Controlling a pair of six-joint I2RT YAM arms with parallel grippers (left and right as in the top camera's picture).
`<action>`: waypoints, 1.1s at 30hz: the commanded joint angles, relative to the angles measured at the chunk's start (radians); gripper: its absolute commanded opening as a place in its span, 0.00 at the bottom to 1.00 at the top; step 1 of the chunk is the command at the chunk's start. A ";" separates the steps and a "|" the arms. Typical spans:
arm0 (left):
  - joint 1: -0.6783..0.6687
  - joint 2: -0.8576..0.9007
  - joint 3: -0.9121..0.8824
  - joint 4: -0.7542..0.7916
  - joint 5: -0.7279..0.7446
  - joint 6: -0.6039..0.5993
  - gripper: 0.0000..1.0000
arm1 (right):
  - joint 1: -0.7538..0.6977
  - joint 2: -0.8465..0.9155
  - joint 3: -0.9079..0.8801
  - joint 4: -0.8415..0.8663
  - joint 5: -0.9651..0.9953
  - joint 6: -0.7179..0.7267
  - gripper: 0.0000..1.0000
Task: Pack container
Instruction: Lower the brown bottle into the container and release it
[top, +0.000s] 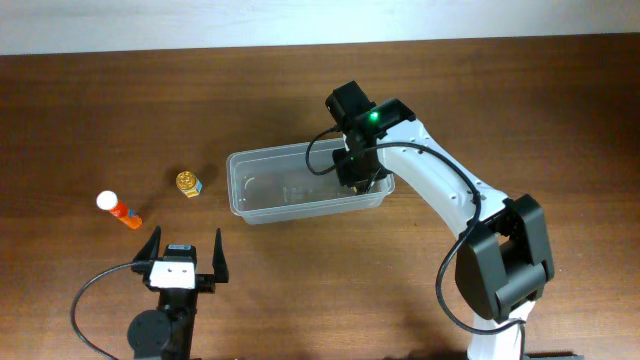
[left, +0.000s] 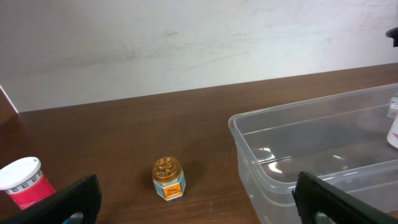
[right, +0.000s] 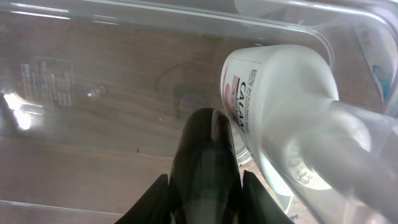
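- The container sits near the middle of the table, long side running left to right. Its right end is under the right claw.
- That claw is closed on a dark item, beside a white bottle with a pink label. One dark fingertip shows on each side of the dark item.
- The step looks like setting this dark item down inside the container. To do it well, lower it until the base meets the floor, then open only a little so it does not tip or roll.
- The dark item hangs close to the white bottle. Placing it tight against that bottle should leave the rest of the floor free for other items.
- The claw should lift straight up afterwards, clear of the rim.
- The container is a clear plastic tub with rounded corners and a raised rim. The wood grain shows through its floor, and apart from the bottle it looks empty.
- A small gold-lidded jar stands to its left, well apart.
- A red tube with a white cap lies farther left.
- The left claw rests wide apart near the front edge, holding nothing.
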 joint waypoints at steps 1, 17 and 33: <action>0.007 -0.007 -0.006 -0.001 0.011 0.009 0.99 | 0.008 0.001 -0.020 0.004 0.016 0.022 0.28; 0.007 -0.007 -0.006 -0.001 0.011 0.009 0.99 | 0.008 0.001 -0.054 0.030 0.017 0.029 0.38; 0.007 -0.007 -0.006 -0.001 0.011 0.009 0.99 | 0.008 -0.015 0.043 -0.054 0.016 0.017 0.39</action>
